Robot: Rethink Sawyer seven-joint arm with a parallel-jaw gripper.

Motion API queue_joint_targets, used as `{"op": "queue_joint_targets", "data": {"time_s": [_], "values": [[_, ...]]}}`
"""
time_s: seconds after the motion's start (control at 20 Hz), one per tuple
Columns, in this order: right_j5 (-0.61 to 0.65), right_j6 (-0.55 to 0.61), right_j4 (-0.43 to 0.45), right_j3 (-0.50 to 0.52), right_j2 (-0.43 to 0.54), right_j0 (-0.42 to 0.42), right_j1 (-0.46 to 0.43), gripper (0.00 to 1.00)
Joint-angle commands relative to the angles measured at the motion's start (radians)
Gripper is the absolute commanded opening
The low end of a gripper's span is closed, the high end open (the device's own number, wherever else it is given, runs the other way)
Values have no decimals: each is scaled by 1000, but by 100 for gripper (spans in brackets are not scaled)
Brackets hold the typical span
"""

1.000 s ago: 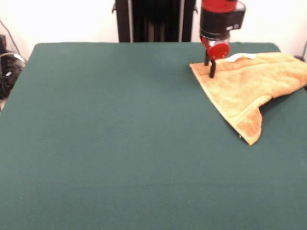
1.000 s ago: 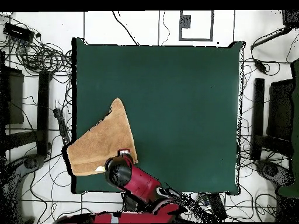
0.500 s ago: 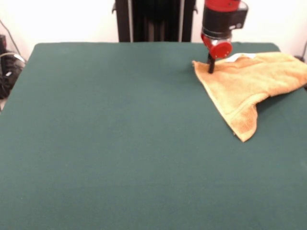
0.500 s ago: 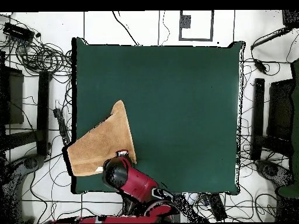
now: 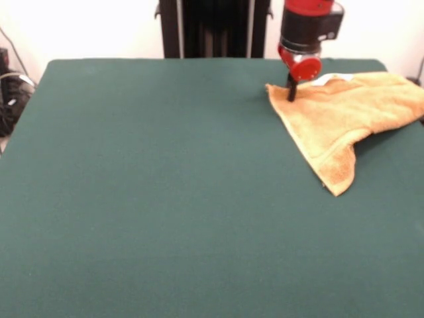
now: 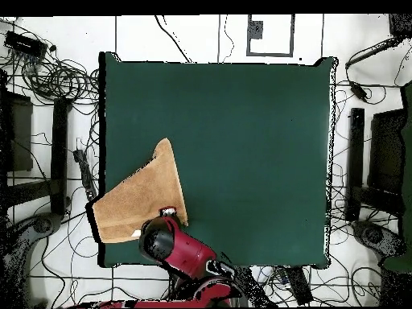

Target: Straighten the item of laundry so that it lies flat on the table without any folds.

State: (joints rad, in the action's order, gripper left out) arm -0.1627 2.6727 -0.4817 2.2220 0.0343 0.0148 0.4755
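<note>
The towel (image 5: pixel 344 122) lies on the far right part of the desk (image 5: pixel 165 185) in the front view, its right end reaching the desk's right edge. It is orange-yellow terry, folded over itself into a rough triangle rather than spread flat. Its nearest part is a pointed corner that juts toward the camera, with a woven band running along its edge. From that point the cloth widens toward the back, where one corner sits to the left and a long rumpled flap stretches off to the right. A small white tag (image 5: pixel 326 79) shows at the far edge, just beside the arm.

The gripper (image 5: pixel 291 91) comes down on the towel's far left corner, its dark fingers touching the cloth there. They look drawn close together, but whether they are pinching the cloth I cannot tell.

In the overhead view the towel (image 6: pixel 141 197) forms the same wedge by the desk's left edge, with the arm's red and black head (image 6: pixel 161 240) over its lower corner.

The desk (image 6: pixel 241 145) is covered in dark green felt-like cloth and is far larger than the towel. Beyond it in the front view stand a black pedestal (image 5: pixel 213 28) and a white wall (image 5: pixel 79 26); dark cables (image 5: pixel 10 93) lie at the left. From above, tangled cables (image 6: pixel 48 76) cross a pale floor around the desk.
</note>
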Motion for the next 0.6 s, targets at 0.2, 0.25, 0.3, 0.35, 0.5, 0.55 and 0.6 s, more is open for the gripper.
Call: {"op": "queue_joint_targets", "data": {"time_s": [0.2,0.25,0.3,0.35,0.5,0.55,0.6], "values": [[132,23,21,-80,-11,-56,-113,0],[150,-9,47,-81,-33,-78,-104,0],[162,-38,72,-85,-58,-94,-98,0],[168,-59,102,-85,-68,-119,-94,0],[173,-92,186,-92,-89,-174,-93,0],[172,-92,211,-91,-94,-186,-92,0],[170,-89,235,-91,-96,-200,-93,0]]}}
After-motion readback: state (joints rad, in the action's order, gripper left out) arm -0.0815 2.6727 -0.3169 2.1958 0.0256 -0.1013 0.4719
